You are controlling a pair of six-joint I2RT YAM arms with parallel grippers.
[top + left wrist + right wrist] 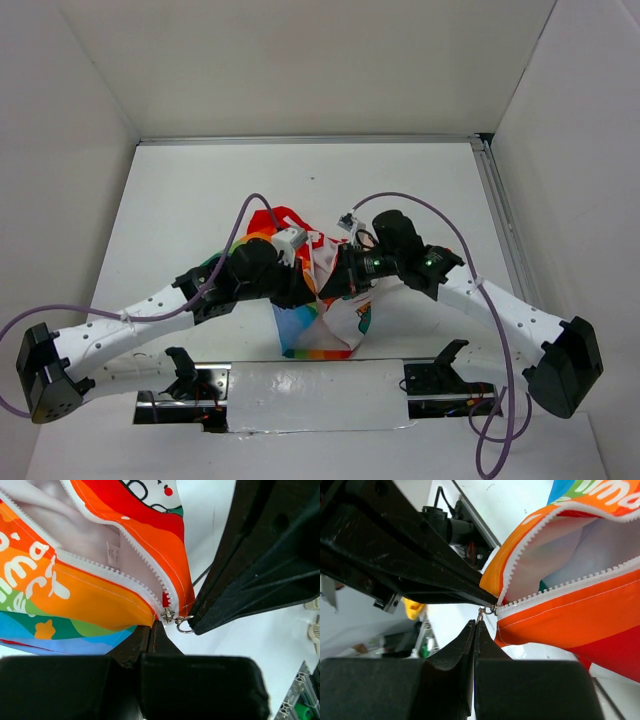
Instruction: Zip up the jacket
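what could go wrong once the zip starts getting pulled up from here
1. The right gripper seems to pinch only the tip of the thin zipper pull; it could slip out under tension.
2. The left gripper pinches just a small bit of the jacket hem beside the slider; if that slips, the fabric may bunch instead of zipping.
3. The teeth rows splay wide above the slider, so it might jam.
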